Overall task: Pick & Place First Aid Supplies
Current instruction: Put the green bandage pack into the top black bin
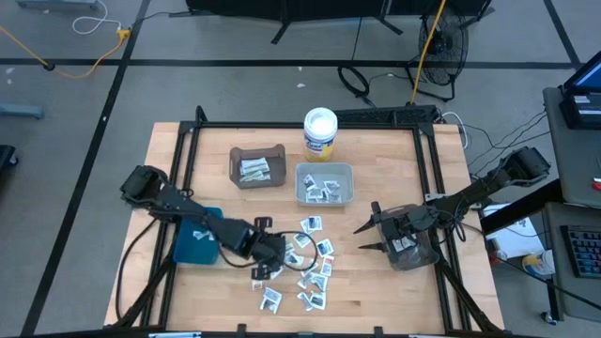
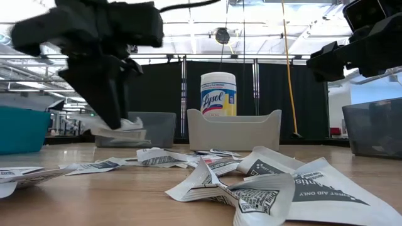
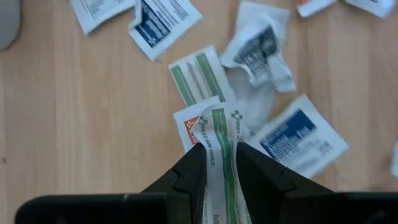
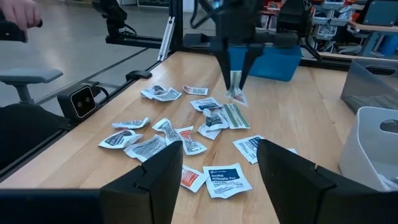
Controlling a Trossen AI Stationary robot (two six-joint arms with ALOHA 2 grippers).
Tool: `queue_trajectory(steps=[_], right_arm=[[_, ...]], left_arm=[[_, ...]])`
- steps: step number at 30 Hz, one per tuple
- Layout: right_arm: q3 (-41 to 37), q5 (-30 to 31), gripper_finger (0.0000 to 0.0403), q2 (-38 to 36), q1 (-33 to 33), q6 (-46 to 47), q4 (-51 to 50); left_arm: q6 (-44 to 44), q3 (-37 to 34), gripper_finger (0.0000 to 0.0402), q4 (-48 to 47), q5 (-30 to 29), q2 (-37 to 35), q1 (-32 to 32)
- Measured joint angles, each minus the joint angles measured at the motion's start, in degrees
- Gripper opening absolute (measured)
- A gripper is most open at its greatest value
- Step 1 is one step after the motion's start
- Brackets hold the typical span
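The left gripper (image 3: 221, 163) is clamped on a white strip (image 3: 219, 140) with green print, held above the packets (image 1: 310, 268) scattered over the near middle of the table (image 1: 225, 300). On the strip "FIRST AID ONLY" can be read in green. A crumpled packet (image 2: 314, 188) close to the low camera carries the same words, seen upside down. Under the strip lies a packet with an orange-red mark (image 3: 188, 129), beside ones with green stripes (image 3: 199, 76) and blue print (image 3: 297, 139).

The white tub (image 2: 218, 93) at the far edge reads "Lysol" on a blue and yellow label. In front of it a pale grey bin (image 1: 325, 184) holds a few packets, and a brown bin (image 1: 256, 165) beside it holds more. A teal bin (image 1: 197, 244) sits under the left arm.

The right gripper (image 4: 219, 163) hangs with its fingers (image 4: 163, 171) well apart and nothing between them, over a dark bin (image 1: 413, 252) at the table's right side.

The table is pale wood with a black frame. Around it lie smooth grey floor, black floor tape, yellow and black cables and a fan (image 1: 447, 49). Black curtains and bright ceiling lights show behind; a keyboard (image 1: 582, 252) sits on a side desk
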Motion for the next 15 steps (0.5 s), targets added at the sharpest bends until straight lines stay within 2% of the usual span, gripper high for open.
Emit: queue_trajectory(steps=[12,15], right_arm=[[0.00,-0.04,0.0201,-0.01,-0.01,0.00,-0.41],[0.00,-0.04,0.0201,0.00,0.00,0.20,-0.47]], left_arm=[[5.29,0.24,0.0093,0.09,4.84,6.47,2.79],[5.87,0.33,0.0104,-0.04,5.50,7.21,2.99]])
